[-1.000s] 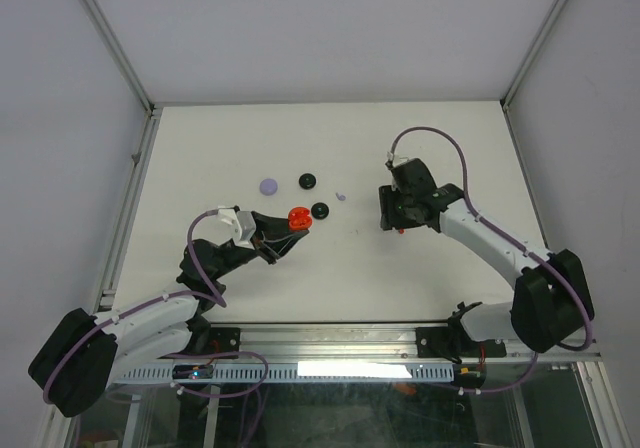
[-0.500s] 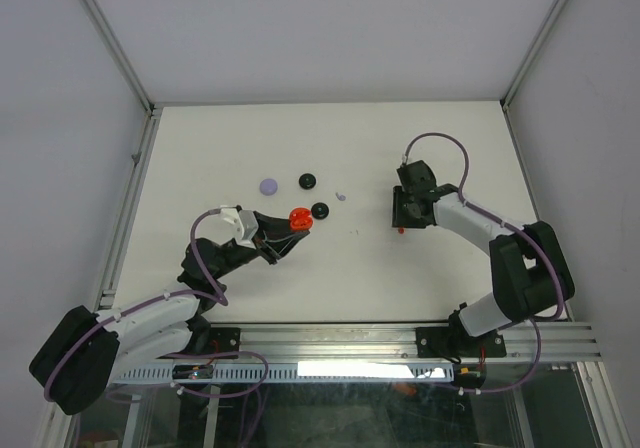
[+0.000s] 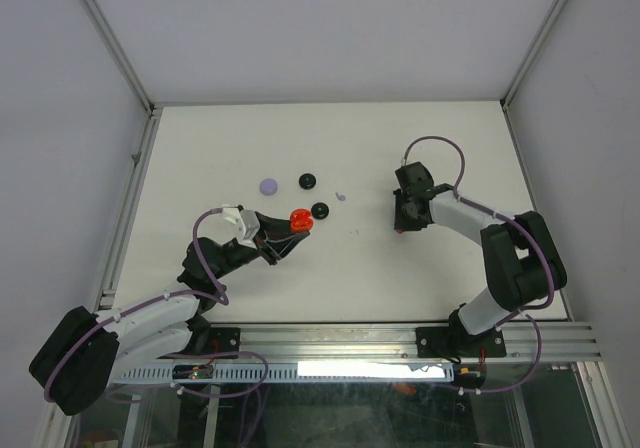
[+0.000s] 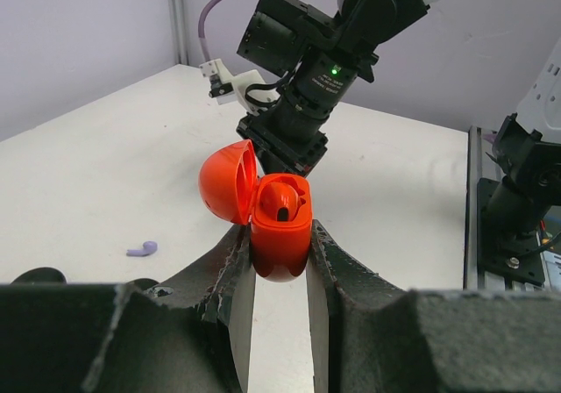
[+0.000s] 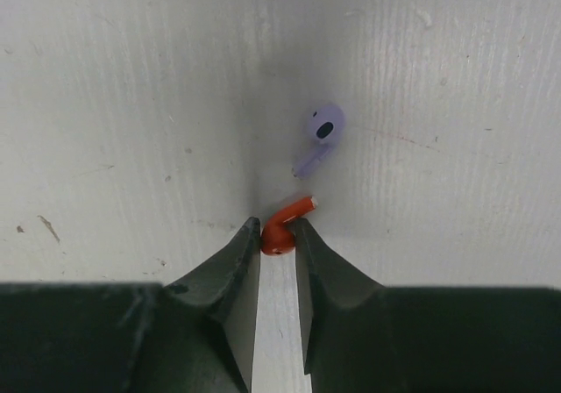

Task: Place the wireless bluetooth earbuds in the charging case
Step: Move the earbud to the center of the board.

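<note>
We find the left jaws clenched on the red charging case [image 4: 280, 235], gripping its lower body from both sides and holding it upright above the bench [image 3: 200, 148], about midway between the far and near edges and left of centre. The case is glossy red-orange and its rounded lid [image 4: 226, 182] stands hinged open to one side. One seated earbud [image 4: 282, 204], red with a dark tip, sits in the exposed well. The right jaws are clenched on the red earbud [image 5: 285, 226], right of centre on the bench and about midway between its far and near edges. This piece is small and comma-shaped, its bulb pinched between the two fingertips and its short stem pointing away at a slant. We cannot tell whether it is clear of the surface. Just beyond it, apart from the jaws, a lilac earbud [image 5: 320, 139] of the same shape lies flat, showing a dark oval opening on its head. In the overhead view a lilac bud [image 3: 341, 196] lies between the two arms; we cannot tell whether it is the same one. Near it, toward the far edge, rest a lilac round case [image 3: 268, 184] and two black round cases [image 3: 308, 180], all shut and apart from one another.
</note>
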Controlling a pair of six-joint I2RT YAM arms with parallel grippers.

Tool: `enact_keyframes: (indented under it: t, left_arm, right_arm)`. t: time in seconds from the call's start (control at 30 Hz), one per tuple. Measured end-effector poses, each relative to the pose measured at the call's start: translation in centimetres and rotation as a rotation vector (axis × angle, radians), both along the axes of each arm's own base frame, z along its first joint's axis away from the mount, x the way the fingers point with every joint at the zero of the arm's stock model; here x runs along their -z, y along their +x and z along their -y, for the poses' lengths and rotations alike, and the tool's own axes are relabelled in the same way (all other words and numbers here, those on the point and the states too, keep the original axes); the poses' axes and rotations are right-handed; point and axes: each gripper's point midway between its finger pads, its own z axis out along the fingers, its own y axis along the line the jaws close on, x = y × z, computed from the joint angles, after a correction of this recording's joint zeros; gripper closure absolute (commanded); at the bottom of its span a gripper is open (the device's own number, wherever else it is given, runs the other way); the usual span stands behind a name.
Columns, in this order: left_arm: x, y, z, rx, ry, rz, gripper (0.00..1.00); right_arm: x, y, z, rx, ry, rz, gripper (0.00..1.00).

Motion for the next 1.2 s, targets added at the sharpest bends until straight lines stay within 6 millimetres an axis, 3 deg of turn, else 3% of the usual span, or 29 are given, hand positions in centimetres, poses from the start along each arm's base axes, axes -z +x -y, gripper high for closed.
enact_keyframes:
  t: [0.2, 0.43, 0.67, 0.87, 1.2]
  left_arm:
    - [0.1, 0.0, 0.0, 0.000, 0.002, -0.003, 1.00]
    - [-0.5, -0.2, -0.2, 0.000, -0.008, 0.013, 1.00]
    - [-1.5, -0.5, -0.5, -0.003, -0.026, 0.048, 1.00]
    - [-1.7, -0.6, -0.5, -0.005, -0.025, 0.060, 1.00]
    - [-1.4, -0.6, -0.5, -0.002, -0.018, 0.053, 1.00]
  right_arm:
    - [0.0, -0.7, -1.6, -0.058, 0.026, -0.013, 0.79]
    - [0.0, -2.9, -6.8, -0.258, 0.028, -0.062, 0.76]
    - [0.0, -4.0, -11.1, -0.428, 0.007, -0.064, 0.63]
    - [0.0, -4.6, -10.8, -0.461, -0.055, -0.067, 0.58]
    - [0.0, -3.6, -8.8, -0.409, -0.117, -0.057, 0.58]
